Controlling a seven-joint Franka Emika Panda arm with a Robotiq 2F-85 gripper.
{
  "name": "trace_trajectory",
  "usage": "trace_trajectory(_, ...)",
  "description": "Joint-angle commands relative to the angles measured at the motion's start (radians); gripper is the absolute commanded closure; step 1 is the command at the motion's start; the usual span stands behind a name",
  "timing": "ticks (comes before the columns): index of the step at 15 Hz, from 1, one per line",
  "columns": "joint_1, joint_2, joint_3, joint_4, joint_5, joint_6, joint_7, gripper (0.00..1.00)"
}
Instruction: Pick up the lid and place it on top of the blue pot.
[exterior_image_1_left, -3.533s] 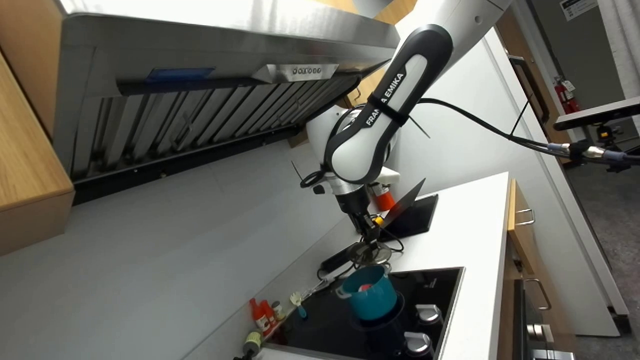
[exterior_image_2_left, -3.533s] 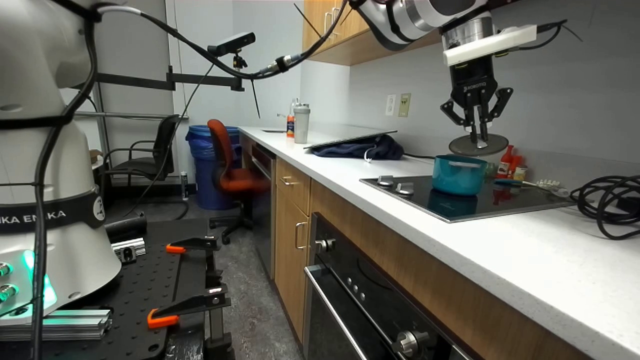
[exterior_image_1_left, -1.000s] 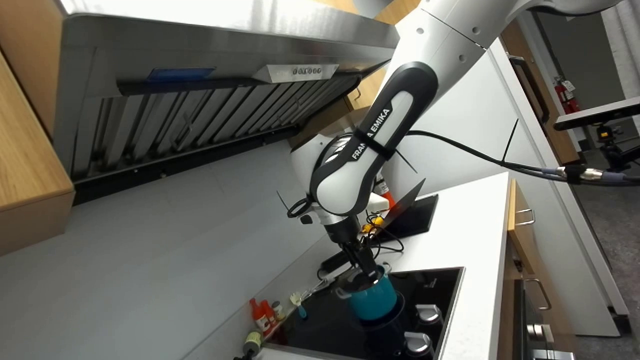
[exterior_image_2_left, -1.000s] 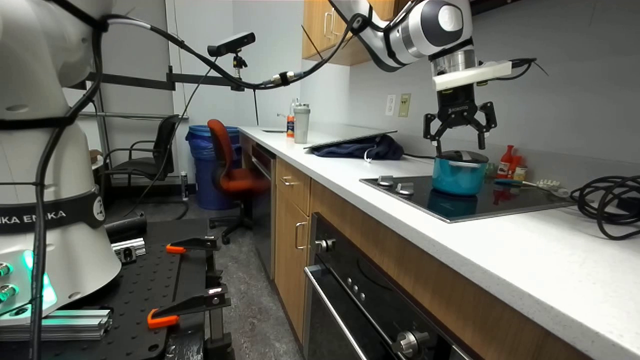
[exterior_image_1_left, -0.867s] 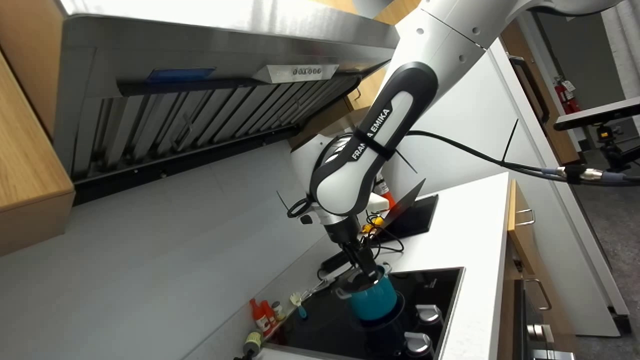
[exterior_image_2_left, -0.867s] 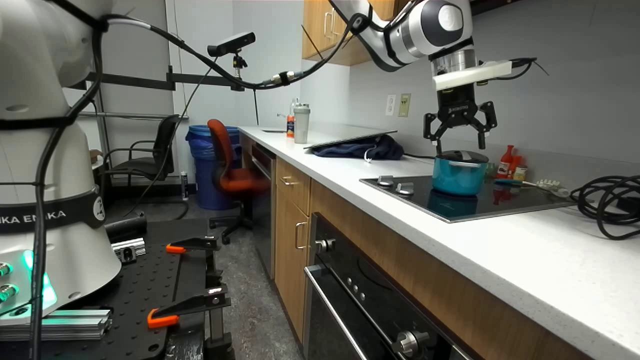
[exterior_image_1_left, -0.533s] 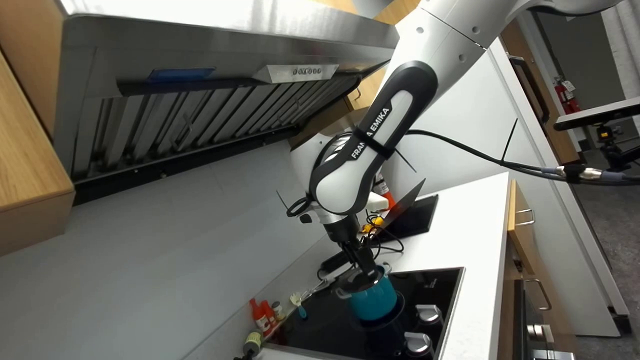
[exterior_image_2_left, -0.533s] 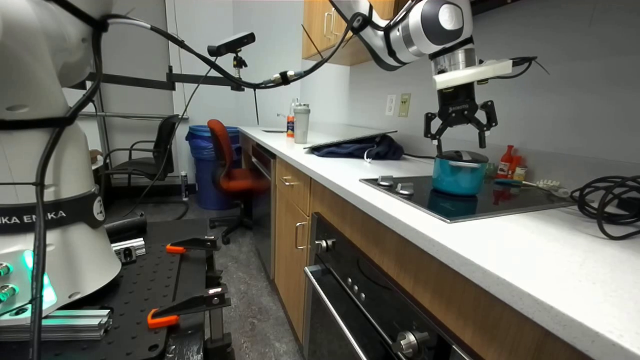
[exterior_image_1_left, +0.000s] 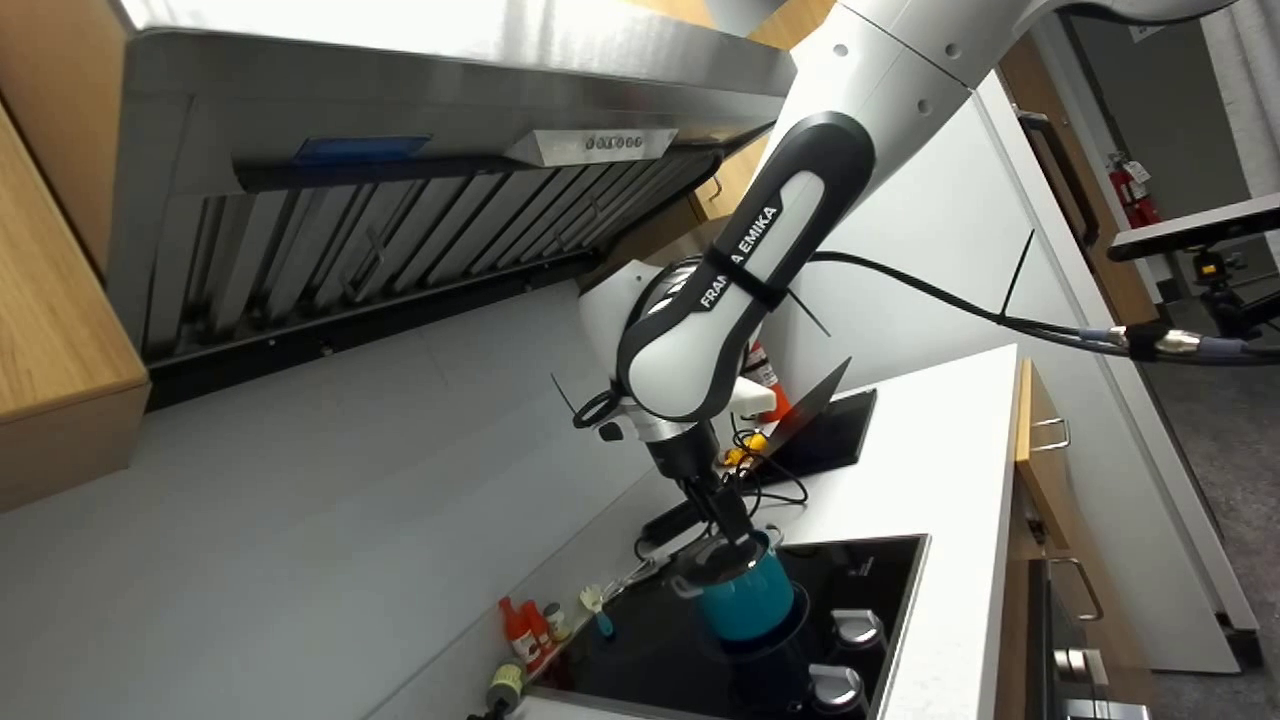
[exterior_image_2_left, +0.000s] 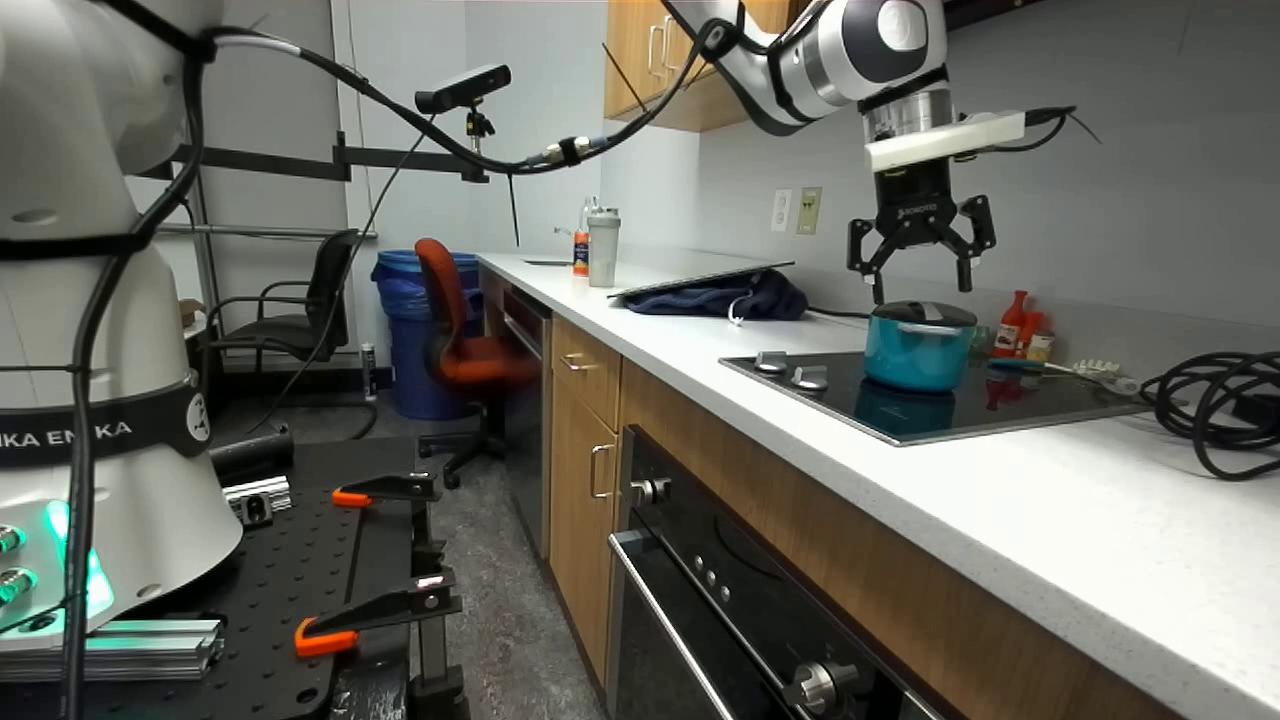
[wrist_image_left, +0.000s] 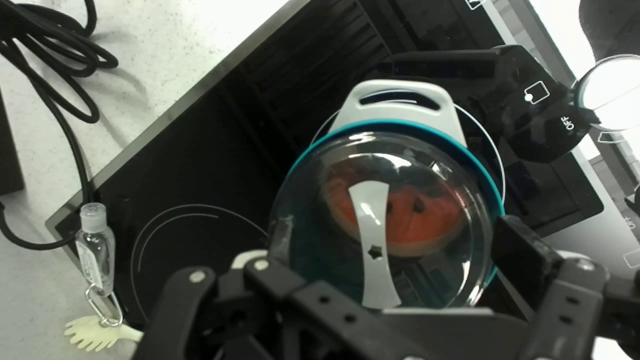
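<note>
Well, nearest my camera in an exterior view sits the arm's white base (exterior_image_2_left: 110, 550) on the left, with an orange-tipped clamp (exterior_image_2_left: 380, 604) to its right. Farther in, on the right, black cable (exterior_image_2_left: 1200, 405) lies coiled on the white counter (exterior_image_2_left: 1080, 520). Then comes the black cooktop (exterior_image_2_left: 985, 415), with the blue pot (exterior_image_2_left: 918, 358) upright on it and the lid (exterior_image_2_left: 930, 315) on top. From the wrist view I see clear glass with a grey handle (wrist_image_left: 371, 215), a strip of blue rim (wrist_image_left: 400, 125) showing past one edge, and a red slice (wrist_image_left: 425, 215) with dark seeds underneath. My gripper (exterior_image_2_left: 921, 284) points down over the lid, its fingers (wrist_image_left: 522, 252) well apart, one at each side; I can't tell if either touches. Just beyond, right, red bottles (exterior_image_2_left: 1009, 325) stand by the wall (exterior_image_2_left: 1130, 230). Farther off, left, I have an orange-red chair (exterior_image_2_left: 448, 300) and a blue bin (exterior_image_2_left: 408, 345).
</note>
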Motion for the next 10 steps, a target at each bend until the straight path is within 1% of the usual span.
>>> trace_trajectory(1,-0.006,-0.024,0.007,-0.015,0.012,-0.039,0.026,0.00)
trace_trajectory(10,-0.024,-0.080,0.010,-0.097,0.028,-0.099,0.043,0.00)
